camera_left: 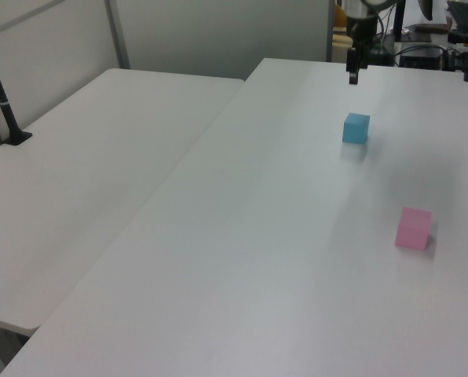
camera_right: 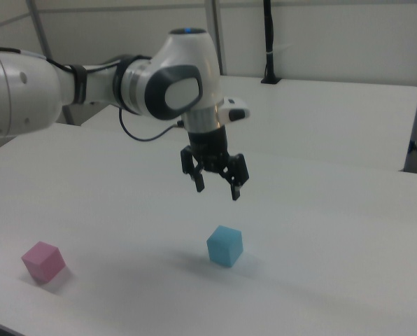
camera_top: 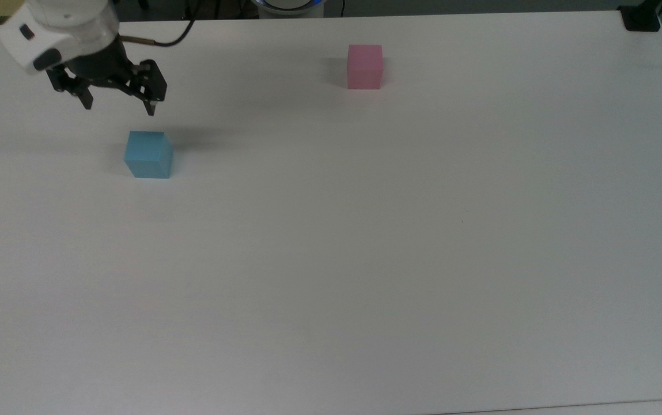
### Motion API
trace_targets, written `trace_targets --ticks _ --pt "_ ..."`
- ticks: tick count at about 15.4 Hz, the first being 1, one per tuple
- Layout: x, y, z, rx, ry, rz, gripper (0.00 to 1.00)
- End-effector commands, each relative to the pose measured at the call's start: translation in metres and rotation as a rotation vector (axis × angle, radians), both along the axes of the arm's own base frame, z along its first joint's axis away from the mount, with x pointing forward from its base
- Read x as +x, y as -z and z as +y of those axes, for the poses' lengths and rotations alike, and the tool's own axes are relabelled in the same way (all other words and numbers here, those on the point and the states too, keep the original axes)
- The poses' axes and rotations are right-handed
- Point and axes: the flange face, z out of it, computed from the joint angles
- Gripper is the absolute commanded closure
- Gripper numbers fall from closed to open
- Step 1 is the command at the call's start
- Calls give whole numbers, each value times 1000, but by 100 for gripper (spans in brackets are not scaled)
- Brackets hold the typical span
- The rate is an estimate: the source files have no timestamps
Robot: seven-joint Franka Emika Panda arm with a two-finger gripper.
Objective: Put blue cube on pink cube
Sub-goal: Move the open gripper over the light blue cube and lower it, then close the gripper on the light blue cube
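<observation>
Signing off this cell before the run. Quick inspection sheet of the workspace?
Surface: white table, bare apart from two cubes.
Job's things: blue cube and pink cube both on the table, well apart, not stacked.
Clutter: nothing seen.
Grippers: gripper open, empty, in the air above the blue cube, not touching.
Cables: black cable at the arm's wrist.
Surroundings: second white table alongside; black post on it.
</observation>
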Motion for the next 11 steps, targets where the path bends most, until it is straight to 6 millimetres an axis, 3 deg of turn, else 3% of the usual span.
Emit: trace_targets --ticks 1,4,7,11 --pt "-5 42 7 12 -15 10 0" --pt "-5 86 5 16 -16 17 0" --pt "-5 101 3 19 -15 37 0" --pt "-5 106 -8 -3 -18 32 0"
